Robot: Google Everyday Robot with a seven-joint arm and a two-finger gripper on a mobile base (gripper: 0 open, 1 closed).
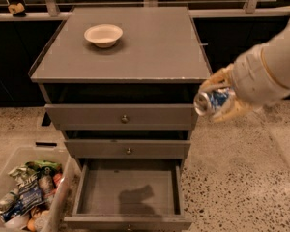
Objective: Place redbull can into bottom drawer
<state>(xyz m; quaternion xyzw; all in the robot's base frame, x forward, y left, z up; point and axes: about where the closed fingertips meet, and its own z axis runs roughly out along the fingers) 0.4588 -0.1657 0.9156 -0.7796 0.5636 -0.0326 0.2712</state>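
The gripper [217, 101], closed around the redbull can [208, 102], hangs beside the cabinet [150, 52] at its right edge, level with the top drawer [82, 117]; the bottom drawer [106, 182] is already pulled open (its floor looks bare); lowering and releasing remain.

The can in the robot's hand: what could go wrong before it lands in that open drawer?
The gripper holds the redbull can sideways, right of the cabinet, level with the top drawer.
1. Coming down, it might clip the right wall of the bottom drawer.
2. Released on its side, the can could roll.
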